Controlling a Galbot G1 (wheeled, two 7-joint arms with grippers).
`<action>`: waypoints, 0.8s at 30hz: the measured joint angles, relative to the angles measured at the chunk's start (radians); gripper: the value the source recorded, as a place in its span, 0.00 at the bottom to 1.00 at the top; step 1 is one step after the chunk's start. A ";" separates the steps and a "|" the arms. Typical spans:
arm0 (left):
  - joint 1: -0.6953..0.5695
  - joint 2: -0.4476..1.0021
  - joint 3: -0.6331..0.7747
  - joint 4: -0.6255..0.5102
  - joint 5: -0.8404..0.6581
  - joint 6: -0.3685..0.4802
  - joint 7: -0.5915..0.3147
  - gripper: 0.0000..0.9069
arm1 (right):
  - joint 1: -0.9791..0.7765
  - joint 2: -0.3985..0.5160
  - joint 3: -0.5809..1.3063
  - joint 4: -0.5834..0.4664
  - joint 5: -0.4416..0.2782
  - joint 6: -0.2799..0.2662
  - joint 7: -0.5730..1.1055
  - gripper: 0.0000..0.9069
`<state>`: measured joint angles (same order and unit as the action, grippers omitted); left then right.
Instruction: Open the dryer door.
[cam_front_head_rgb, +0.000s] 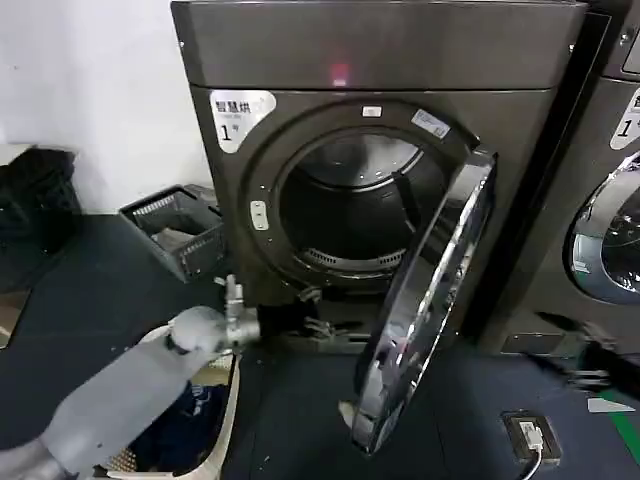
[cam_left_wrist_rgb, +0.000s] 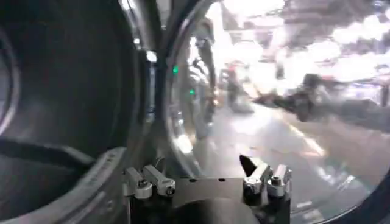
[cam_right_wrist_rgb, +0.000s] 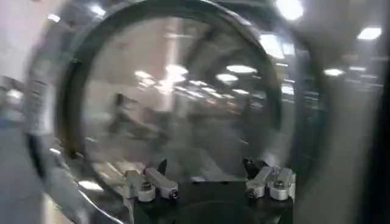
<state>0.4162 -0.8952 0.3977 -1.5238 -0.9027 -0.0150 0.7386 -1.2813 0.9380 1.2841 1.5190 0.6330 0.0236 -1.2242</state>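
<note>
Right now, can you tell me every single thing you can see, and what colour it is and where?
dryer: 1, dark grey-brown, straight ahead, pink light lit on top panel
dryer door: 1, chrome ring with dark glass, swung open to the right of the drum opening
sticker: 1, white with a "1", upper left of the dryer front
second machine: 1, grey, at the right edge, its round door shut
crate: 1, dark grey, on the floor left of the dryer
laundry basket: 1, cream, on the floor under the left arm, dark clothes inside
left gripper: 1, silver, low in front of the dryer, open, holding nothing
right gripper: 1, silver, open, facing a round glass door
</note>
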 joint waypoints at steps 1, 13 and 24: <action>-0.003 -0.001 0.016 -0.010 -0.001 -0.001 -0.004 1.00 | -0.007 0.010 0.031 0.000 0.000 0.011 0.030 1.00; -0.059 -0.072 0.157 -0.107 -0.006 -0.009 -0.122 1.00 | -0.109 0.083 0.340 0.073 -0.048 0.020 0.611 1.00; -0.163 -0.249 0.294 -0.002 -0.038 -0.019 -0.261 1.00 | -0.171 0.055 0.571 0.082 -0.184 -0.055 0.936 1.00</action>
<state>0.2533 -1.1438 0.6922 -1.5259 -0.9412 -0.0339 0.4780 -1.4527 0.9934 1.8556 1.6007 0.4494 -0.0319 -0.2886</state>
